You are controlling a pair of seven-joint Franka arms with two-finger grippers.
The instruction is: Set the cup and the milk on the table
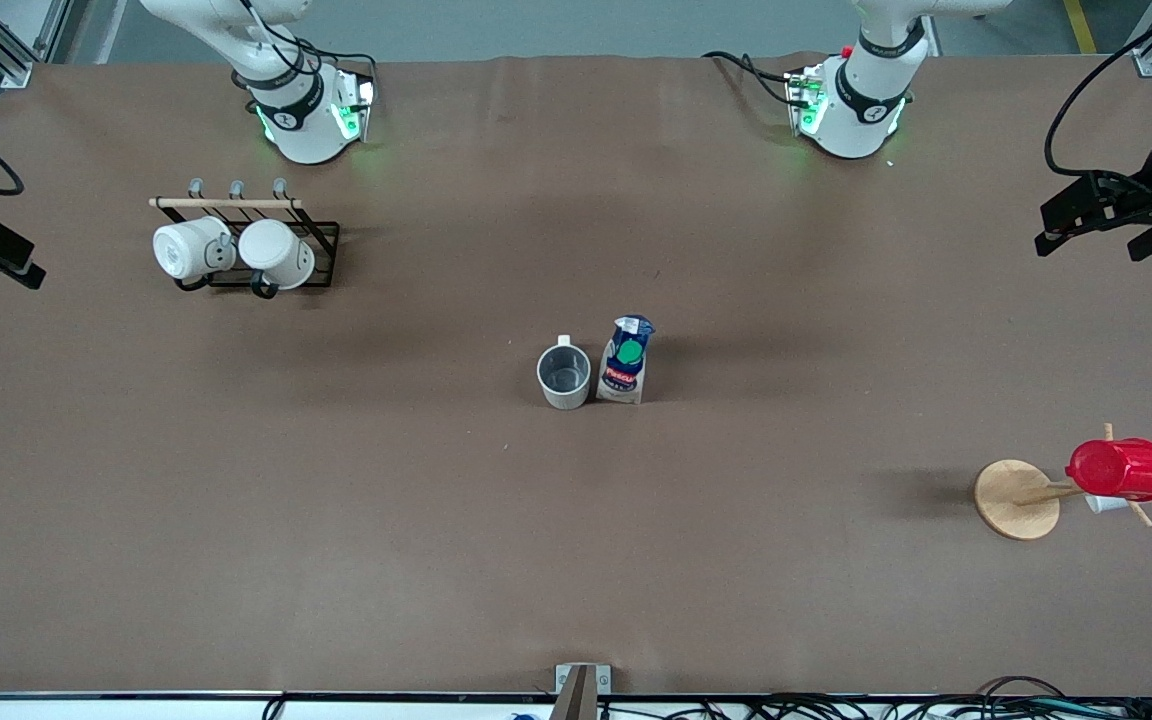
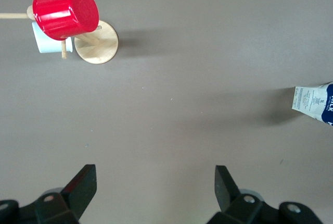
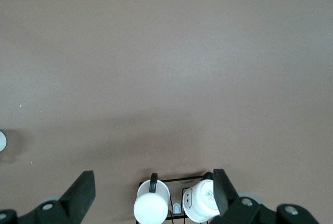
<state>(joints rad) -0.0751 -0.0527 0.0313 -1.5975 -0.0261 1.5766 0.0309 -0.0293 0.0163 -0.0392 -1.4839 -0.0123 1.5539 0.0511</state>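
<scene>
The grey-beige cup [image 1: 564, 375] stands upright on the brown table [image 1: 576, 560] near its middle, handle pointing toward the robots' bases. The milk carton [image 1: 625, 360], white and blue with a red label and green logo, stands right beside it on the side toward the left arm's end. One end of the carton shows in the left wrist view [image 2: 315, 101]. My left gripper [image 1: 1061, 225] [image 2: 154, 174] is open and empty, up over the left arm's end of the table. My right gripper [image 1: 11, 260] [image 3: 153, 179] is open and empty, up over the right arm's end.
A black wire rack [image 1: 321, 232] near the right arm's base holds two white mugs [image 1: 276, 253] [image 3: 151, 206]. A wooden stand [image 1: 1016, 498] [image 2: 96, 44] at the left arm's end carries a red plastic cup [image 1: 1121, 468] [image 2: 65, 11].
</scene>
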